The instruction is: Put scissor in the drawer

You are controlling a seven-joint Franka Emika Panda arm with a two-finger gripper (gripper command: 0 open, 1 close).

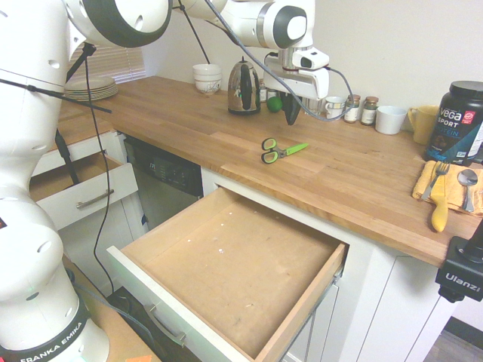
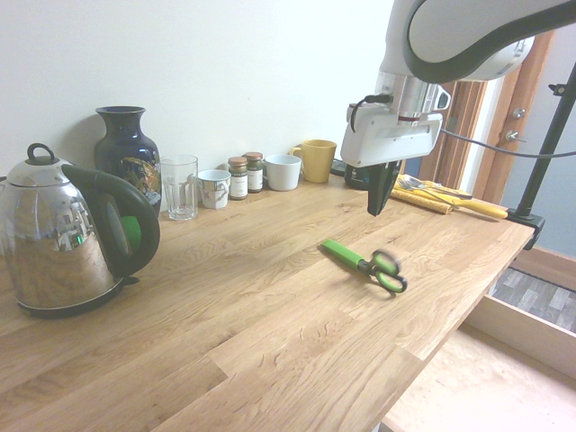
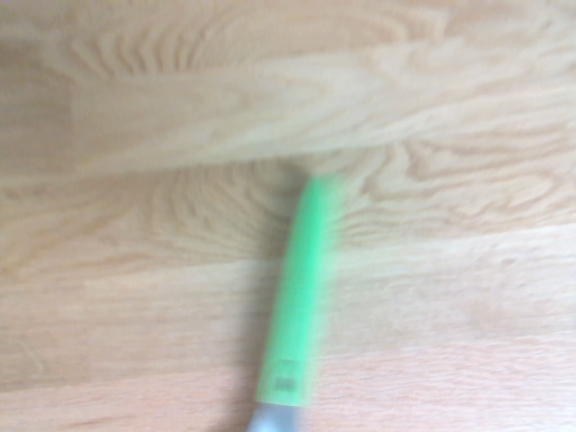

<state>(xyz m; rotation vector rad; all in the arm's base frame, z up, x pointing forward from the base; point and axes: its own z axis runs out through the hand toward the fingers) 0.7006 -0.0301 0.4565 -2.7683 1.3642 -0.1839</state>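
Tool (image 2: pixel 376 212): fingers together, gap closed; nothing gripped; tips raised above the bench (image 2: pixel 171 342), apart from the scissors (image 2: pixel 364 266); scissors still tipping over on the bench, green cover on the blades; drawer (image 1: pixel 234 279) below, pulled open, scissors outside it.

A kitchen (kettle (image 1: pixel 244 88), mugs (image 2: pixel 301 164)).

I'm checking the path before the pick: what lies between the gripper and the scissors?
Nothing: in the second exterior view, the stretch from the gripper down to the scissors shows only bare wooden countertop.
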